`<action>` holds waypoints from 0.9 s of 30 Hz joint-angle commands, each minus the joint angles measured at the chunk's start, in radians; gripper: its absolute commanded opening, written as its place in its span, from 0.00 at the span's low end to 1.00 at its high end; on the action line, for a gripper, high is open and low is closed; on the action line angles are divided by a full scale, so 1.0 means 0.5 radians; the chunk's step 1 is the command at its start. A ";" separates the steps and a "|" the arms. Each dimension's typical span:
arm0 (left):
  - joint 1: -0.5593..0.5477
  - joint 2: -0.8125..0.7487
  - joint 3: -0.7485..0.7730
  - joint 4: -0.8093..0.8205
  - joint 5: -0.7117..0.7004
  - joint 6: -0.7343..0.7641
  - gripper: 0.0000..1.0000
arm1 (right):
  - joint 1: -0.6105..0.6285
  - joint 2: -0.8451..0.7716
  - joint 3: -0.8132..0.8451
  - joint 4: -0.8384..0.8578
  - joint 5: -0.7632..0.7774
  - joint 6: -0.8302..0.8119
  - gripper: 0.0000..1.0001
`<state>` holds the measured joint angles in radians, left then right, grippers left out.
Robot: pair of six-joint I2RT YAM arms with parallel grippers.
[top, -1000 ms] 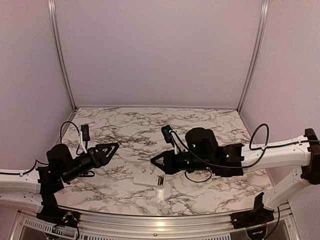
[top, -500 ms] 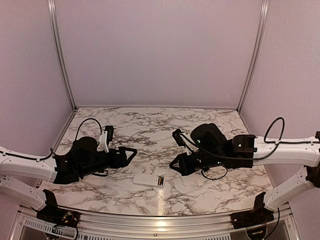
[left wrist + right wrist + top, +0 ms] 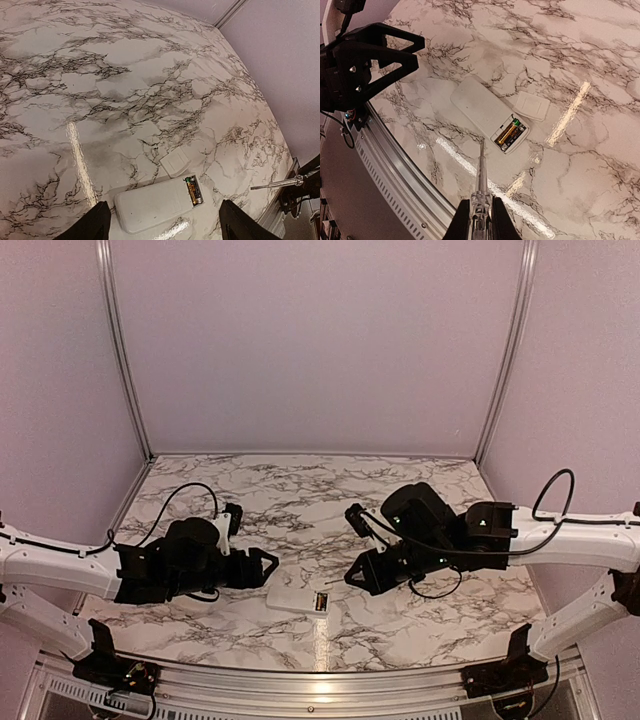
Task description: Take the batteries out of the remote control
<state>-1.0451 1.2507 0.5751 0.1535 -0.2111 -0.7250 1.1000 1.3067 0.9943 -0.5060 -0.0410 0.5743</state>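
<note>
Near the lower centre of the overhead view, the remote control [image 3: 298,598] lies flat on the marble-patterned tabletop [image 3: 300,500], back upward, with its battery bay uncovered. In the right-wrist view, two batteries [image 3: 510,134] sit side by side in the bay at the remote's lower-right end, one gold-orange and one darker. The detached back panel [image 3: 532,106] lies just beside that end, toward the upper right of the frame. The right end effector [image 3: 480,225], at bottom centre, is clenched on a thin pale stick [image 3: 481,170]. The stick's tip points at the remote's edge, left of the bay; whether it touches cannot be told. The left end effector [image 3: 265,565], left of the remote in the overhead view, is released, jaws wide and grasping nothing. Judged step: the cover is off and the batteries are not yet out. The next move likely calls for steadying the remote with the left end effector. The stick tip would then be worked under one battery's end to lever it free, without flicking it off the tabletop.
</note>
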 commanded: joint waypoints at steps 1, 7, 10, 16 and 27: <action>-0.008 0.099 0.036 -0.177 -0.010 0.016 0.78 | -0.013 -0.026 0.055 -0.034 0.003 -0.018 0.00; -0.008 0.193 -0.012 0.003 0.123 0.025 0.76 | -0.012 0.034 0.122 -0.093 0.040 0.049 0.00; -0.008 0.188 0.009 -0.056 0.134 0.055 0.76 | -0.012 0.054 0.127 -0.099 0.018 0.089 0.00; -0.008 0.123 0.045 -0.218 0.140 0.131 0.76 | -0.012 0.094 0.117 -0.111 0.020 0.139 0.00; -0.008 0.189 0.015 -0.134 0.195 0.086 0.68 | -0.013 0.272 0.246 -0.218 -0.021 0.218 0.00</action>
<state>-1.0462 1.3323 0.5762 0.0776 -0.1337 -0.6880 1.1000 1.4178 1.0756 -0.5884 -0.0616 0.6579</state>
